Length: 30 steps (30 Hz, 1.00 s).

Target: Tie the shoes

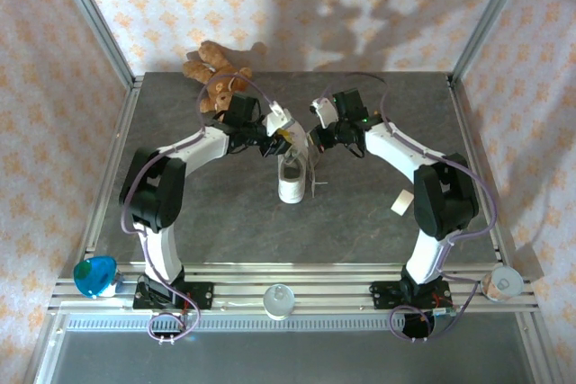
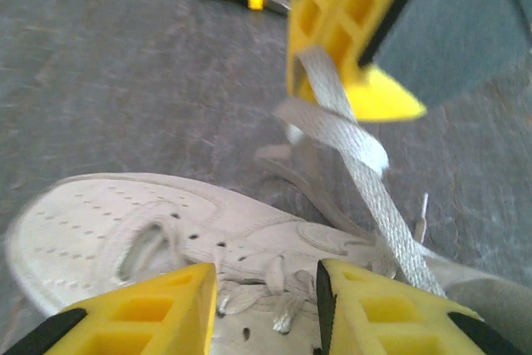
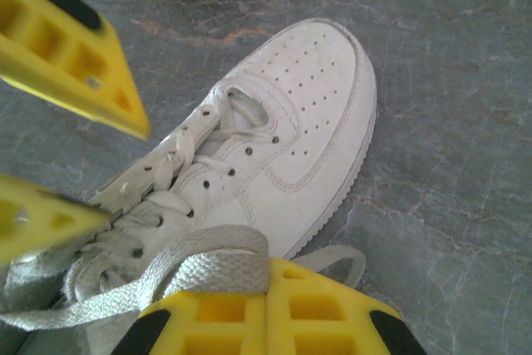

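Pinching a lace point(image 3: 208, 259), right fingers point(image 3: 324, 309) hang over the sneaker point(image 3: 307, 122); left fingers point(image 2: 133, 313) stand partly apart; table point(image 1: 360, 222) edges lie well clear.

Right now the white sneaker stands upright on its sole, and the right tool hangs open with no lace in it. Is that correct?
Not quite. The right tool is shut on a lace, not open; the right wrist view shows the flat lace pinched between its yellow fingers. The sneaker does stand upright on its sole.

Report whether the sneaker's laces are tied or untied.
Untied. One lace runs from the sneaker up into the right gripper, shut on it; another lace end lies loose on the table; no bow shows.
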Each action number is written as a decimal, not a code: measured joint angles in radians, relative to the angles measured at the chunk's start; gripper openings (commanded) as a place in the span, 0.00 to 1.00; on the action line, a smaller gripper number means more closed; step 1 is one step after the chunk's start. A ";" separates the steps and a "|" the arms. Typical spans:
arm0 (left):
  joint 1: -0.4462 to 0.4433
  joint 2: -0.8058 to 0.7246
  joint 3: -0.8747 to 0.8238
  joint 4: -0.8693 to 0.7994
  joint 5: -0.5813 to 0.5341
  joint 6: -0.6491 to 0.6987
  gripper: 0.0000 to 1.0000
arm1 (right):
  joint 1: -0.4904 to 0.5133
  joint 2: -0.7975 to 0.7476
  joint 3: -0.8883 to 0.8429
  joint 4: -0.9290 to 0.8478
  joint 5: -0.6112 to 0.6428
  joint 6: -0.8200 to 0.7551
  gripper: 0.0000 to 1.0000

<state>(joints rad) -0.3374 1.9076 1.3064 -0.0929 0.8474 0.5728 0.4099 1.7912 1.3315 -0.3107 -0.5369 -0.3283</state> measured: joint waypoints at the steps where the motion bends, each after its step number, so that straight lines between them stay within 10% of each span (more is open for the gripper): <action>1: 0.000 0.012 0.001 0.006 0.021 0.029 0.42 | 0.000 0.000 -0.002 0.008 0.003 -0.003 0.00; 21: -0.018 0.126 0.164 -0.080 0.190 0.249 0.44 | 0.007 0.014 -0.004 0.062 0.007 -0.076 0.00; 30: -0.027 0.160 0.265 -0.265 0.196 0.314 0.28 | 0.031 0.024 -0.004 0.072 0.048 -0.057 0.00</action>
<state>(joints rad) -0.3641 2.0674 1.5711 -0.3580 1.0435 0.8871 0.4408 1.8149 1.3277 -0.2390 -0.4885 -0.3851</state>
